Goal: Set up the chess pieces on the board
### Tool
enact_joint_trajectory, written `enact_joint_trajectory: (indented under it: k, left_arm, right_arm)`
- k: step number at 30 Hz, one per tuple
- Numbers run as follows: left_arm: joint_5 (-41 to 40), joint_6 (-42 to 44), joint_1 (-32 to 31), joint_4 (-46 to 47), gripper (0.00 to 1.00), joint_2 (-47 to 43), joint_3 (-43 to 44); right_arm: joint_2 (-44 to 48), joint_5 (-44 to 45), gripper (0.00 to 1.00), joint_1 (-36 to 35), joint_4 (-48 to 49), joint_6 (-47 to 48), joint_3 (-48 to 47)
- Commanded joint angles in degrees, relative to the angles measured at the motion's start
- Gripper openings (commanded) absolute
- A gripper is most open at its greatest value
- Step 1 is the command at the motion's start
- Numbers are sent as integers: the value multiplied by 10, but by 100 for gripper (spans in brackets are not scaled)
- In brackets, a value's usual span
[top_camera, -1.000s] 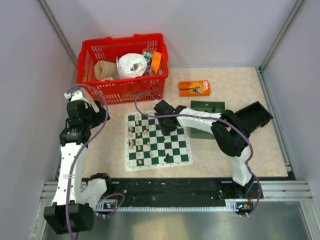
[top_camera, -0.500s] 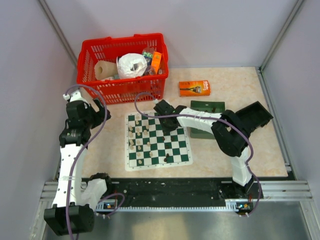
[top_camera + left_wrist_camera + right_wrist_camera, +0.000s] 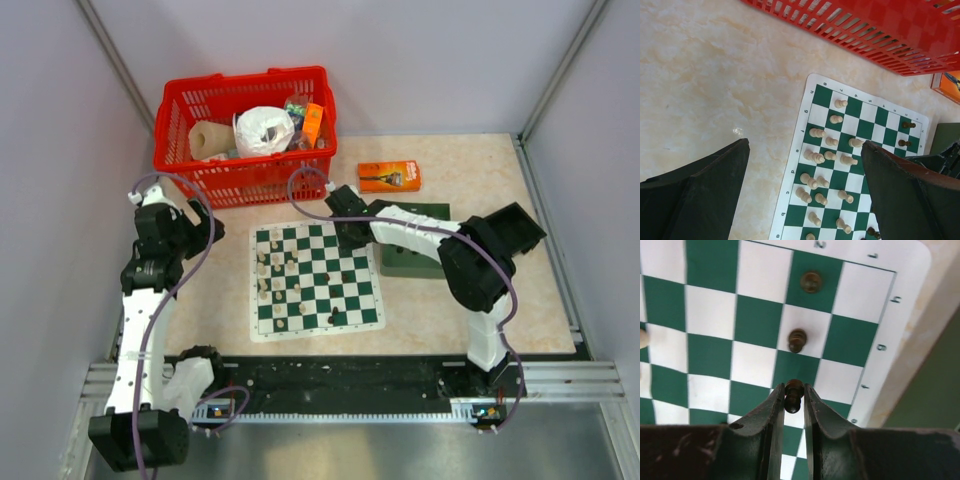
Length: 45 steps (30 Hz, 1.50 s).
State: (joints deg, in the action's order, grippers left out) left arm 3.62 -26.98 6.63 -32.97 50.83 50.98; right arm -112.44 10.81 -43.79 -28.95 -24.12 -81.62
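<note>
In the right wrist view, the right pincer (image 3: pixel 793 388) is seen pressed in on a dark chess piece (image 3: pixel 792 401), which is pinched between the two fingertips. This grip cannot be made out from the top view, where the pincer's own body covers it. Just beyond the fingertips, two more dark pieces (image 3: pixel 798 340) are lined up straight ahead on the board (image 3: pixel 710 310), each on its own square, close to the numbered border. To the pincer's right, past the board's edge, part of a dark green tray (image 3: pixel 932 405) is shown. In the left wrist view, the left pincer (image 3: pixel 805 144) is spread wide with nothing between its fingers, over the table (image 3: pixel 715 75) beside the board's lettered edge. Ahead of it and a little to its right, cream pieces (image 3: pixel 816 157) are scattered over the nearer squares. A red basket (image 3: pixel 865 25) is seen farther on and an orange box (image 3: pixel 947 85) at the far right. Only the top view shows both arms together. There the right pincer is placed over the board's far right corner, and the left one well apart from it, off the far left corner.
</note>
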Motion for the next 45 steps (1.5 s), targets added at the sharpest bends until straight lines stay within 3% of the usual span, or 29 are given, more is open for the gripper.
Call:
enact_joint_trajectory:
  k: [1, 32, 45]
  left_arm:
    - [5, -5, 0, 30, 99, -11, -4]
    - [5, 2, 0, 46, 99, 1, -24]
    - [1, 5, 0, 44, 99, 2, -25]
  right_arm:
    - [23, 5, 18, 15, 15, 4, 6]
    - [-37, -22, 20, 16, 32, 9, -24]
    - [-28, -19, 33, 11, 29, 6, -19]
